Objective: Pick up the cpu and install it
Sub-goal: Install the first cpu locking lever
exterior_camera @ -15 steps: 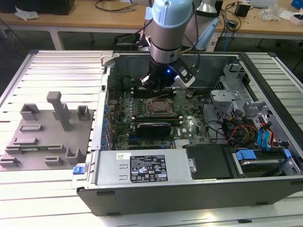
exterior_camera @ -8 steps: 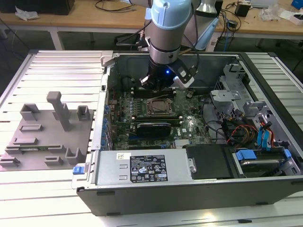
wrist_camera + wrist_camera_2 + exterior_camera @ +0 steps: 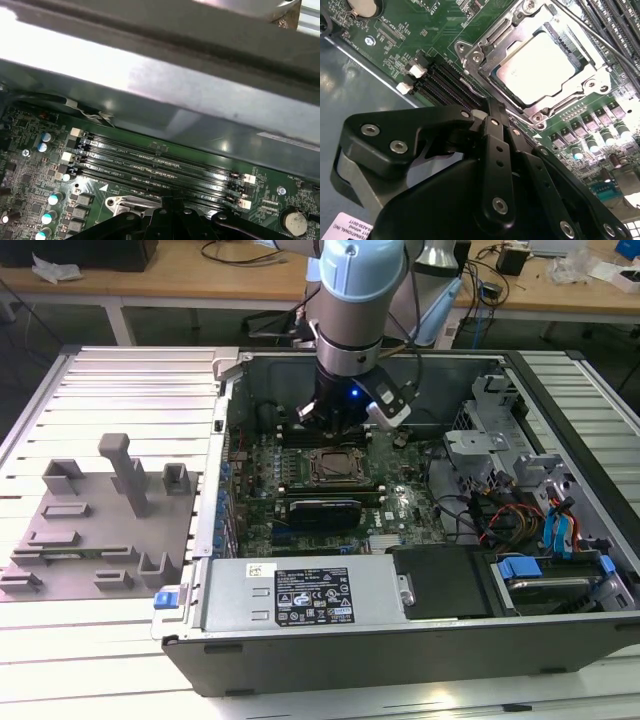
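In the exterior view, an open computer case (image 3: 420, 640) lies on a slatted metal tabletop (image 3: 120, 390), holding a green motherboard (image 3: 300, 495), a labelled power supply (image 3: 305, 595) along its near wall, and drive cages with cables (image 3: 510, 470) toward the exterior view's right. The tool (image 3: 335, 425) hangs inside the case, just behind the socket frame (image 3: 340, 468) at the board's middle. A grey fixture block (image 3: 100, 515) sits on the tabletop beside the case. In the second wrist view, the cpu (image 3: 537, 65) lies flat inside the socket frame (image 3: 485, 60), its silvery top bare; the tool's black linkage (image 3: 495, 165) hangs near it, apart from it and grasping nothing, its fingers fully shut. In the first wrist view, memory slots (image 3: 160, 165) run across the motherboard (image 3: 30, 165) beneath the case wall (image 3: 165, 100).
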Motion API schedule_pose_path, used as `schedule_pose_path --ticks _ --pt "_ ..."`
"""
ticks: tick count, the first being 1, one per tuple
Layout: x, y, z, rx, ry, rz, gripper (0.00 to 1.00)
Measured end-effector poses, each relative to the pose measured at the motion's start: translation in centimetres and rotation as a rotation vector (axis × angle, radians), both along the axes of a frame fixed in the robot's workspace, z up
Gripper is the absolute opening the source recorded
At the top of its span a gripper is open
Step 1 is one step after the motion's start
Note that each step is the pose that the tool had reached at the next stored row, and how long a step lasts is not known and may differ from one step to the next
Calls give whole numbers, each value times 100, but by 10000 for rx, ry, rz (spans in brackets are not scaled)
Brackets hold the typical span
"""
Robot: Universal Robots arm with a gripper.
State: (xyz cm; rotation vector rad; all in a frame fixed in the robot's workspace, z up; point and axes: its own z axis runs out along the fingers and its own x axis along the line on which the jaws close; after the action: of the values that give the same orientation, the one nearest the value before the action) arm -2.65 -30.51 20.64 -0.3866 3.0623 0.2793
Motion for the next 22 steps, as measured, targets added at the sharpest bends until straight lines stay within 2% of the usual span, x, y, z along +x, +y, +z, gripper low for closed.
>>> schedule_pose_path --ticks 8,16,22 --pt "24 -2 -62 -22 1 -136 11" --pt "42 -6 -75 -28 0 -170 11" --pt "42 -6 31 -27 -1 -169 11"
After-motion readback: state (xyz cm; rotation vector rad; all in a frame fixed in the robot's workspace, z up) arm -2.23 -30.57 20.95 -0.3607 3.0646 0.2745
